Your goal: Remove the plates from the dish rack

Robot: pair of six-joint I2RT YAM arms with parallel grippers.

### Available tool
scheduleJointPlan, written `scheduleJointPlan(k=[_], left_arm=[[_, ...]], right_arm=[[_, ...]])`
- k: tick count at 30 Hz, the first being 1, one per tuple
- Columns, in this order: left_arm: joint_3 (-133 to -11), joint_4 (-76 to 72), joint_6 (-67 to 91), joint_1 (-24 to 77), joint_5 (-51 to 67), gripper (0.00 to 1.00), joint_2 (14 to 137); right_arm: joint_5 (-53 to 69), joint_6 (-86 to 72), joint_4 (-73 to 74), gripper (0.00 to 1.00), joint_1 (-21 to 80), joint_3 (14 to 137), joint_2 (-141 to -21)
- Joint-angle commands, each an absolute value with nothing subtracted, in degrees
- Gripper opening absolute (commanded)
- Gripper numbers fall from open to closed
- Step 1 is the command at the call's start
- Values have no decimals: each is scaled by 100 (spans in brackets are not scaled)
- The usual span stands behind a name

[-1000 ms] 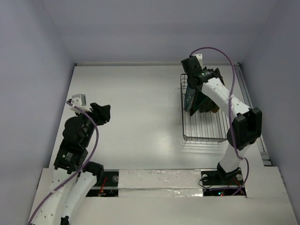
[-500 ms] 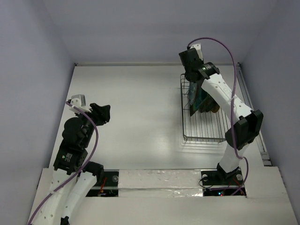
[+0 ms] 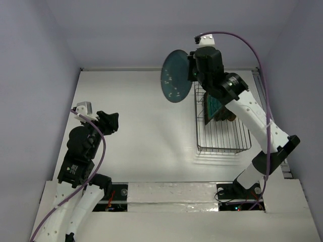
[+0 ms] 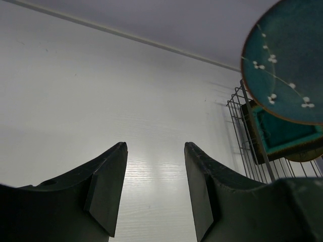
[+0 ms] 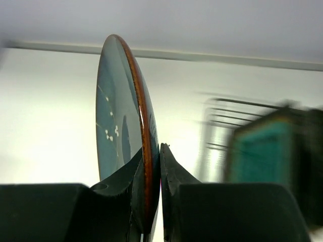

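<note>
Lifted clear of the dish rack, the teal plate is gripped by the right end effector; placement remains.

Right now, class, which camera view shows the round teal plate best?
The top external view: the round teal plate appears whole, face on, held up beside the dish rack. The left wrist view shows its white blossoms larger but crops its rim. The right wrist view shows it edge-on, between the fingers of the right gripper.
</note>
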State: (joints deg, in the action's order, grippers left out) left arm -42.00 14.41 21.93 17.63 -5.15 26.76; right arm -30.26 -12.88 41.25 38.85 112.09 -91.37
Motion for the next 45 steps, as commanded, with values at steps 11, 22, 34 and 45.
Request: scheduleJointPlan(k=[11,22,34,45], left_arm=[[-4298,1187,2232,1846,-695,46,2531],[-4289,1169,2215,1951,-668,46,2452],[-4289,1169,2206,2004,-650,46,2408],[-4289,1160,2215,2004,-633,46,2408]], right_arm=[[-651,-4112,326,0,4412,12328,-11932],[-53,-5536,238,0,4518,13888,-14132],[615,-6161,228,43,4518,13351,-14564],[264,-5643,737,74,4518,12393,-14001]])
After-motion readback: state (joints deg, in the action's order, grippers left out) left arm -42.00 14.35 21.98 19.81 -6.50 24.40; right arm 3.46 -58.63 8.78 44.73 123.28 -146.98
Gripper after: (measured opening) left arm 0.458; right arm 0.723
